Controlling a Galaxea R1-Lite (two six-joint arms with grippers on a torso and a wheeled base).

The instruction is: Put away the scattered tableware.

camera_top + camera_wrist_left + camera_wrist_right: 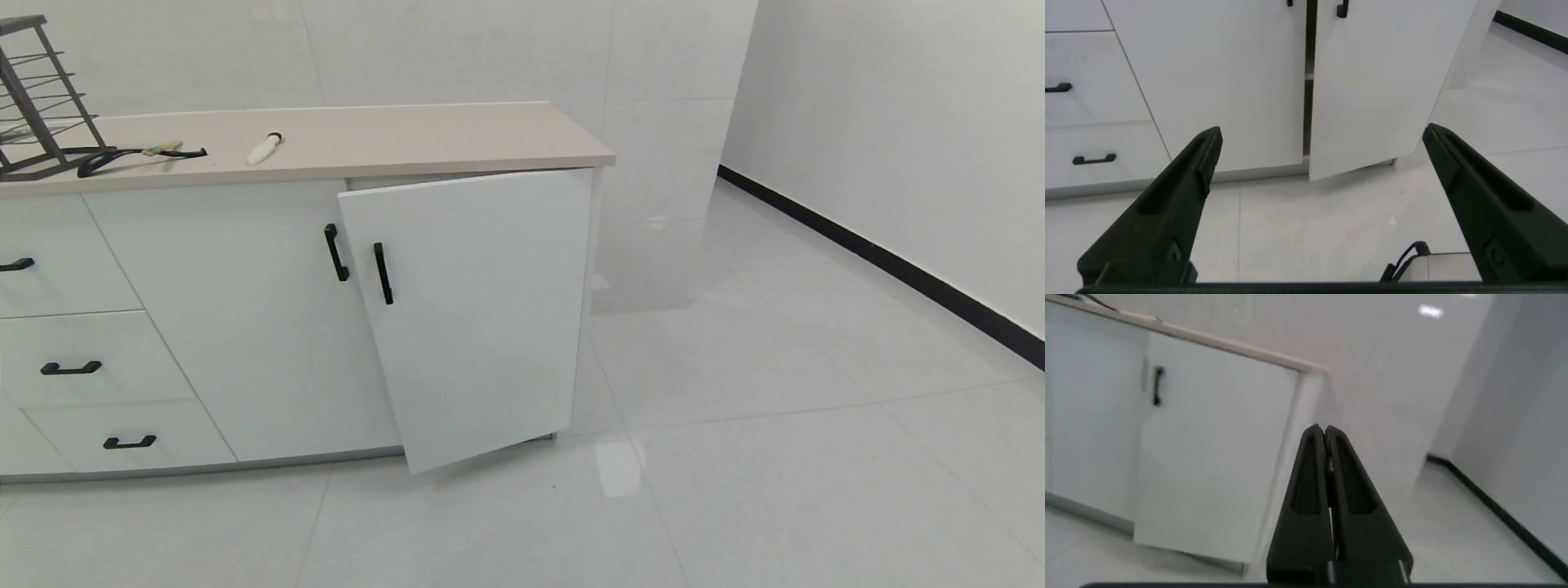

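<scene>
Nearest in the head view, the glossy tiled floor point(735, 490) is stretching out in front of a run of white cabinets. A cabinet door point(482, 318) at the right-hand end of the run is hanging ajar, its free edge swung outward, with a black bar handle point(383, 273) standing upright on it. The neighbouring door point(237, 327) is sitting shut, and left of it three drawers point(73, 359) are stacked one above another. On the beige countertop point(424, 135) the tableware is lying loose. A black utensil point(102, 160) with a curved end is resting next to the foot of a dark wire rack point(33, 98) at the far left. A light-handled utensil point(163, 148) is lying just beside it, though whether the two are touching cannot be told. A cream-handled utensil point(264, 149) is lying apart from them, further right.

In the left wrist view, the left gripper point(1323, 135) is held well above the floor with its jaws spread wide and nothing between them. It is facing the gap between the ajar door and the shut one.

In the right wrist view, the right gripper point(1324, 433) is pointing toward the end of the cabinet run with its jaws pressed fully together, gripping nothing. The ajar door and the countertop edge are showing beyond it.
</scene>
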